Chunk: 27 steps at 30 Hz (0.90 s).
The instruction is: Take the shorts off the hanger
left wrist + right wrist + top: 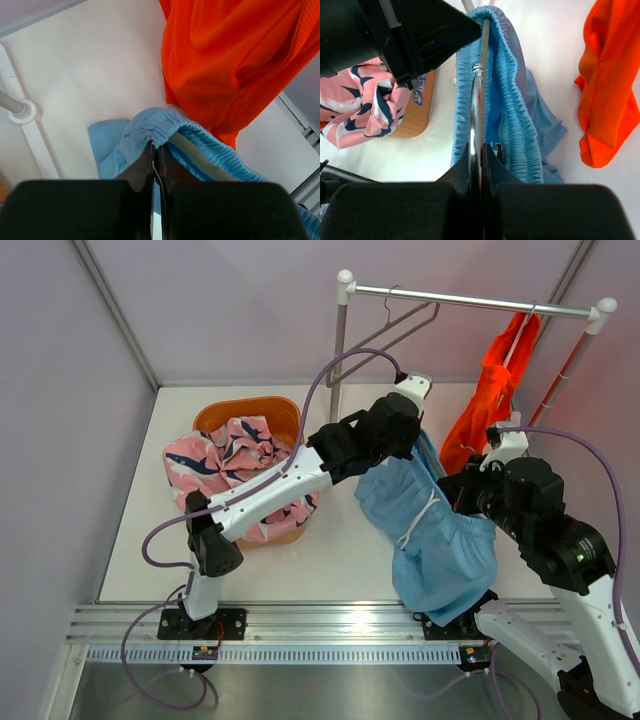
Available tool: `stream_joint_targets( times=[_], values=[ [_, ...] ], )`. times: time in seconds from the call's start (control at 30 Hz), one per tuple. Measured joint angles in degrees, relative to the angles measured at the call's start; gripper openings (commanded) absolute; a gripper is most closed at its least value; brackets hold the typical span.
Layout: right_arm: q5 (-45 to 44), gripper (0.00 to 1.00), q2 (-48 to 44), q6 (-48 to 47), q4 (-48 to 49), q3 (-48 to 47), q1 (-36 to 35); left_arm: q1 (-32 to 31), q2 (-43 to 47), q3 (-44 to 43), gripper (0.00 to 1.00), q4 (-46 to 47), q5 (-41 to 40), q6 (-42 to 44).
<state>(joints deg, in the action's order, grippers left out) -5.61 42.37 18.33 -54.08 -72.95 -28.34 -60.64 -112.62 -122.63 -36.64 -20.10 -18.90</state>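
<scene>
The left hand is clamped on the gathered waistband of the light blue shorts, which hang above the table, right of centre. The right hand is pinched shut on the metal hanger inside that waistband. The orange shorts hang on the far-right rack. The pink shorts lie in the basket on the left.

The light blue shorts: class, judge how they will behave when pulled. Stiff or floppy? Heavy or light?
Probably floppy: the light blue shorts sag in folds below the left tool. Likely light: a small pinch on the gathered waistband seems to lift them. The elastic may stretch before sliding.
</scene>
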Motion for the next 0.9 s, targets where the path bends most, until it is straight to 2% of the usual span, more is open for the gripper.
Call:
stream_joint_targets(
  times=[0.4,0.63,0.9],
  values=[
    [-2.6,0.00,-0.8,-0.6,-1.8,-2.2,0.0,2.2,-1.0,1.0,0.00,1.5,3.7,-0.8],
    [-4.9,0.00,0.1,-0.8,-2.4,-2.3,0.0,2.1,2.7,12.0,0.00,9.4,7.3,1.7],
    [-4.7,0.00,0.9,-0.7,0.3,-2.0,0.0,-0.1,5.9,19.1,0.00,11.5,7.5,6.6]
  ],
)
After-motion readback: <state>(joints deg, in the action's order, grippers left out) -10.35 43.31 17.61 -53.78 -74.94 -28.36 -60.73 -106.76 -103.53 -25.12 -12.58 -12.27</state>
